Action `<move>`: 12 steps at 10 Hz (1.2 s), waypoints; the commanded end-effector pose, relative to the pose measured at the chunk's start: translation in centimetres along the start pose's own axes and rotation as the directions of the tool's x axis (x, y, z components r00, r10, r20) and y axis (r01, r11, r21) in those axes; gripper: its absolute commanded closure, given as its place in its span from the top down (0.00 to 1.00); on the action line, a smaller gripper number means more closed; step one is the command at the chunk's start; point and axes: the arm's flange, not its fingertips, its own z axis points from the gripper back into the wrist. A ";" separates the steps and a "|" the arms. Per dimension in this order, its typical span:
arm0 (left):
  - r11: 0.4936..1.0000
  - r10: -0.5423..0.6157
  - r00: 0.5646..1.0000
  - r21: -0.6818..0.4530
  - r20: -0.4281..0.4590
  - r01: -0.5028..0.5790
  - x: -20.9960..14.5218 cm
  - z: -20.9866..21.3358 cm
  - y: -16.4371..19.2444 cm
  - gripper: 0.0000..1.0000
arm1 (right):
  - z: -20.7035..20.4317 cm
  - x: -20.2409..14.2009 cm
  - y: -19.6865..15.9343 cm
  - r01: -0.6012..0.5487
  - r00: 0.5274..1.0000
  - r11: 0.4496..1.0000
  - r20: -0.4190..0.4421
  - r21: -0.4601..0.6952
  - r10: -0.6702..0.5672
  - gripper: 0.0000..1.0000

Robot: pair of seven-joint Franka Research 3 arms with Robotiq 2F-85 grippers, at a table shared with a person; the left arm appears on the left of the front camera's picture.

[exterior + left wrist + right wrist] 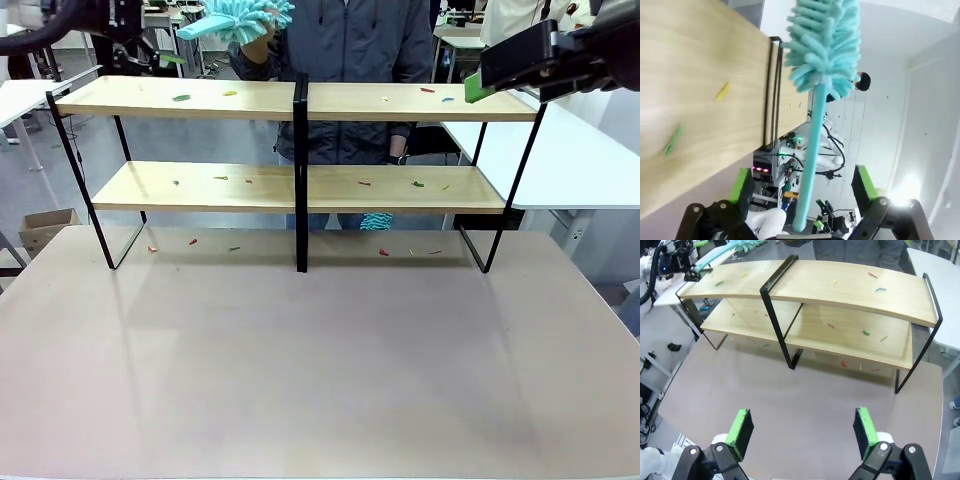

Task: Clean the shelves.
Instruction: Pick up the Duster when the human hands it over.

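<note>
Both fingers of the right gripper (802, 430) stand spread and empty over the near tabletop (320, 360), well short of the shelves (200, 98). The shelves stand at the table's far side, long axis running left to right. By their top-left end, the left gripper (802, 176) is spread either side of a teal duster (825, 45) handle.
</note>
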 end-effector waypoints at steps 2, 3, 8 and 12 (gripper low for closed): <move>0.999 -0.037 0.999 -0.028 -0.010 0.036 -0.1 -1.4 -0.5 1.00 | 0.0 0.0 0.0 0.001 1.000 1.000 -0.004 -0.005 -0.001 1.00; 0.999 -0.037 0.999 -0.028 -0.002 0.037 -0.2 -1.4 -0.3 1.00 | 0.0 0.0 0.0 0.001 1.000 1.000 -0.004 -0.005 -0.001 1.00; 0.996 -0.074 0.997 -0.049 0.017 0.075 -0.7 -1.1 -0.2 0.46 | 0.0 0.0 0.0 0.001 1.000 1.000 -0.004 -0.005 -0.001 1.00; 0.995 -0.088 0.996 -0.040 0.035 0.089 -0.8 -1.3 0.0 0.19 | 0.0 0.0 0.0 0.001 1.000 1.000 -0.004 -0.005 -0.001 1.00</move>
